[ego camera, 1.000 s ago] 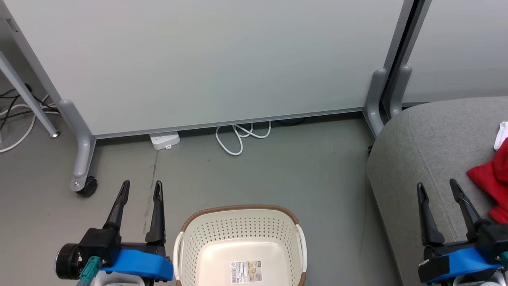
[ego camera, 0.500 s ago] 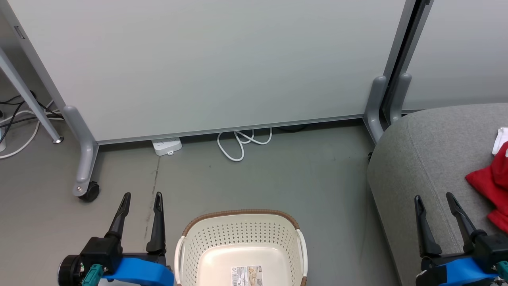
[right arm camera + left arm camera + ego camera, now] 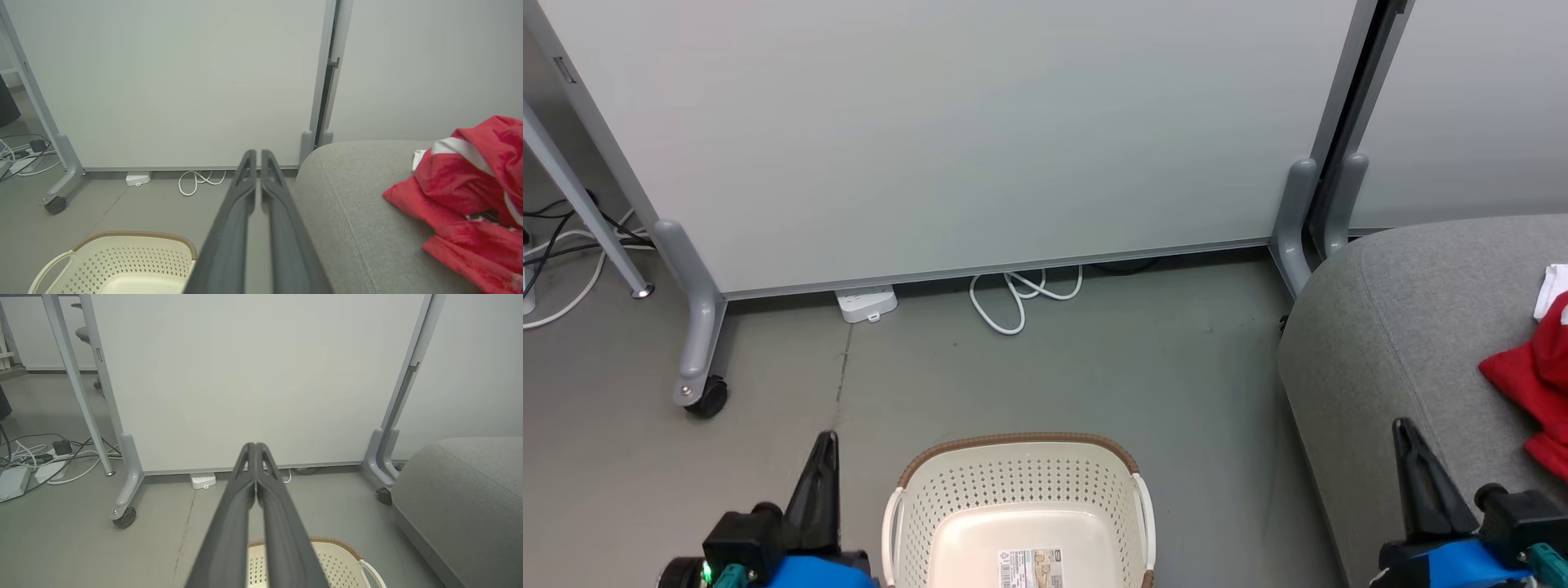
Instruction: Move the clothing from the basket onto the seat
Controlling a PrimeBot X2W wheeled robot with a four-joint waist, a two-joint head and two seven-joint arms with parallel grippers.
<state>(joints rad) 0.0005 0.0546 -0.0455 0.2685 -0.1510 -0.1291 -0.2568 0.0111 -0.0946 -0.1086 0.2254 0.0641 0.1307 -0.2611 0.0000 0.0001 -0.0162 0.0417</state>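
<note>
The basket (image 3: 1013, 442) sits on the grey floor at the near edge of the head view, between the 2 arms. What shows of its inside is bare: perforated walls, a smooth bottom and a label (image 3: 1030, 565), no fabric. The clothing (image 3: 1532, 382) lies on the seat (image 3: 1405, 327) at the right, a rumpled red heap with a white stripe. The frame edge cuts it, so its full extent cannot be told. In the right wrist view it covers the right part of the cushion, well clear of the rounded left edge.

The relation that matters is this: the red heap lies to the right of the right gripper (image 3: 1410, 434) and a little beyond its tips, on the same cushion that this gripper appears to hang over. The left gripper (image 3: 826, 445) is on the other side of the basket, over bare floor, well apart from the seat. So the right arm is much the nearer. What shows of the heap runs near to far, roughly along the fingers rather than across them.

Both pairs of jaws are together with nothing between them. In the left wrist view the fingers meet at the tips; in the right wrist view only a thin slit parts them.

Judged from this, the moving does not look done. Any tidying would fall to the right arm, which would have to part its jaws and swing rightward
</note>
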